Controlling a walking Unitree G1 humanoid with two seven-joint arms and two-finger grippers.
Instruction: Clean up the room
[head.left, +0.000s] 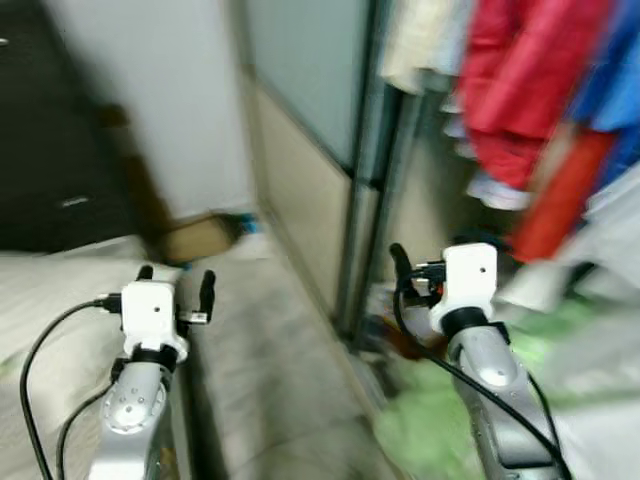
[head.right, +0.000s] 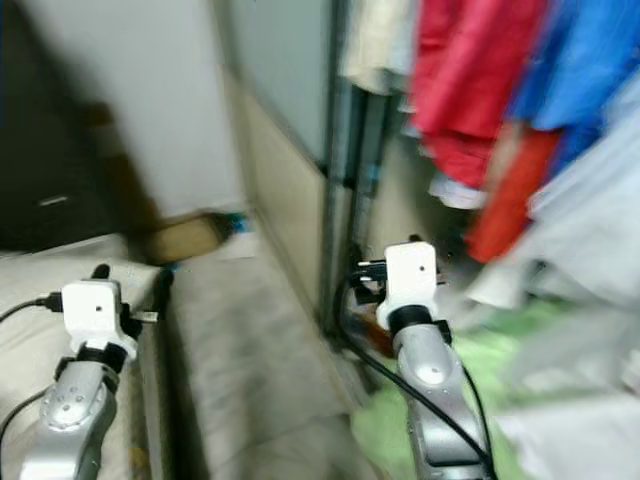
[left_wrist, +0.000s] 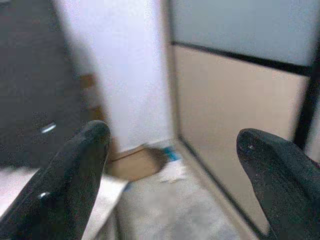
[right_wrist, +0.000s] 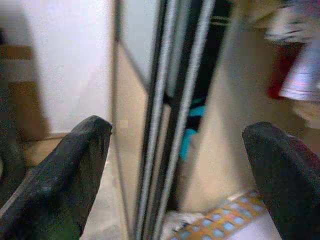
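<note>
The views are blurred. My left gripper (head.left: 177, 283) is held up over the edge of a pale bed (head.left: 50, 290), open, with nothing between its fingers (left_wrist: 75, 170). My right gripper (head.left: 425, 270) is raised in front of the open wardrobe, open too and holding nothing (right_wrist: 177, 135). A green cloth (head.left: 430, 420) lies on the floor below the right arm. A small orange patterned item (right_wrist: 220, 227) lies at the foot of the wardrobe rails. A cardboard box (head.left: 200, 238) with a blue item (head.left: 245, 222) beside it sits at the far end of the floor strip.
A sliding wardrobe door (head.left: 300, 180) with metal rails (right_wrist: 170, 100) stands straight ahead. Red, blue and white clothes (head.left: 520, 80) hang at the right. A dark cabinet (head.left: 50, 150) is at the far left. A narrow grey floor strip (head.left: 260, 360) runs between bed and wardrobe.
</note>
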